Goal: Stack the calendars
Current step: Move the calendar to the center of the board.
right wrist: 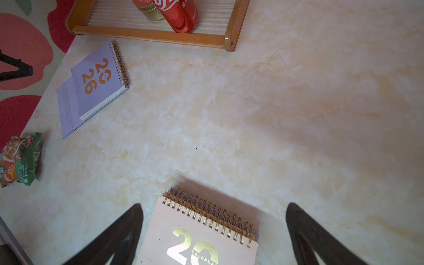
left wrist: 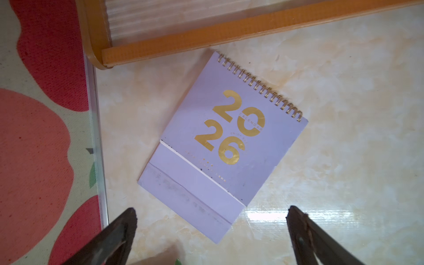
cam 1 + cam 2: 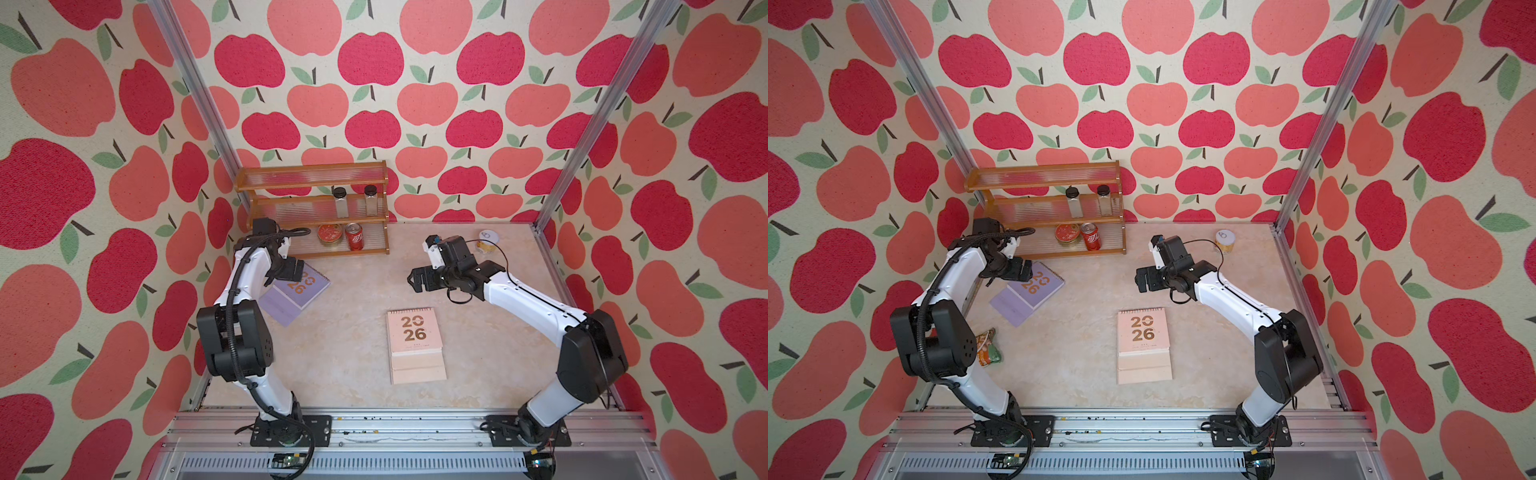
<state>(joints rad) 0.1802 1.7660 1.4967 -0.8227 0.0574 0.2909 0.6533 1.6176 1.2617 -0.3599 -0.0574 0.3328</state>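
Lavender calendar (image 3: 297, 293) lies flat and askew on the table (image 3: 340, 374) beside the wooden rack (image 3: 340, 251), well apart from the peach-topped pile (image 3: 415, 345) mid-table, so the left hand (image 2: 211, 210) above it, wide open and empty like the right hand (image 1: 213, 205), could skid it or pinch only its cover.

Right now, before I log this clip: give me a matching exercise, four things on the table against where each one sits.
Things:
1. purple calendar
2. pink calendar
3. red can
4. snack packet

Places:
A. on the bottom shelf of the wooden rack
B. on top of the pile in the middle of the table
C. at the table's edge, apart from the rest
D. lying alone just in front of the rack

Pairs: 1-D, 2-B, 3-A, 4-C.
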